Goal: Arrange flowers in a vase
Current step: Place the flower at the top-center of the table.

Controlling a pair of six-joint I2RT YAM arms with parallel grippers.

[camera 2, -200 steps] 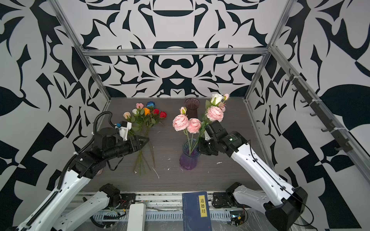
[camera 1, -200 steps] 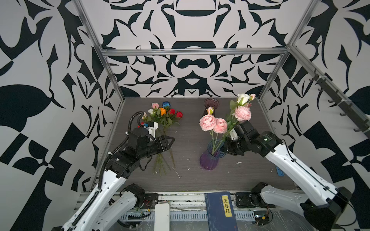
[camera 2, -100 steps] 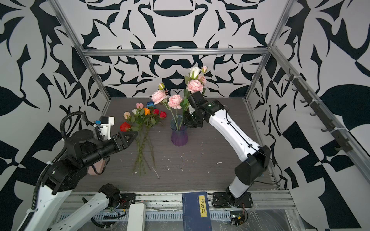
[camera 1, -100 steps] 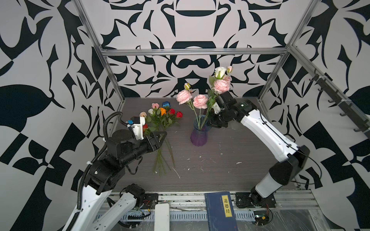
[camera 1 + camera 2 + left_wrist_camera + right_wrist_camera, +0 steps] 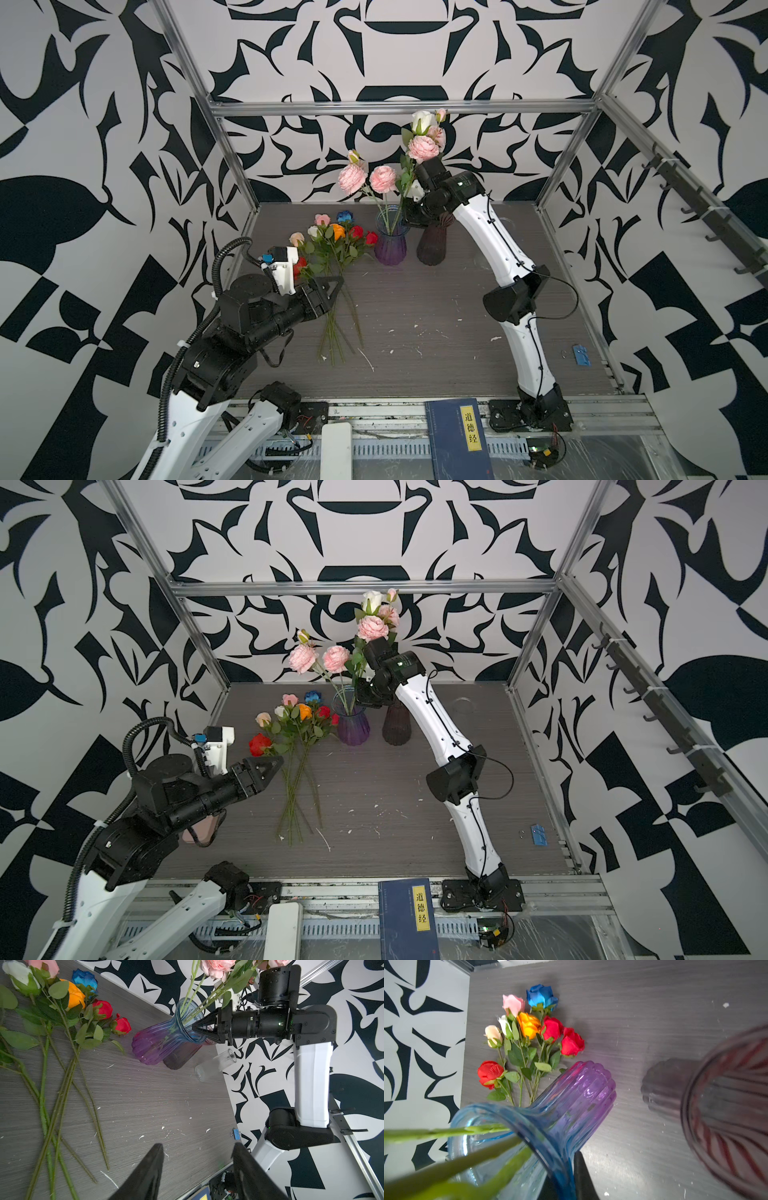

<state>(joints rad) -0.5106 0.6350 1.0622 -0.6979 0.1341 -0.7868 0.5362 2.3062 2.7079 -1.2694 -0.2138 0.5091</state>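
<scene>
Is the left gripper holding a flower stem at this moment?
No, the left gripper stands open and empty, while the roses lie loose on the table.

Flowers (image 5: 337,231) lie left of the vase (image 5: 390,251); second vase (image 5: 431,249) just right.

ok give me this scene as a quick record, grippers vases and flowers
right gripper: shut on the rim of the purple vase
left gripper: open, empty, near the roses
purple vase: holds the pink flowers, next to the dark vase
dark vase: empty
roses: lying loose on the table
</scene>
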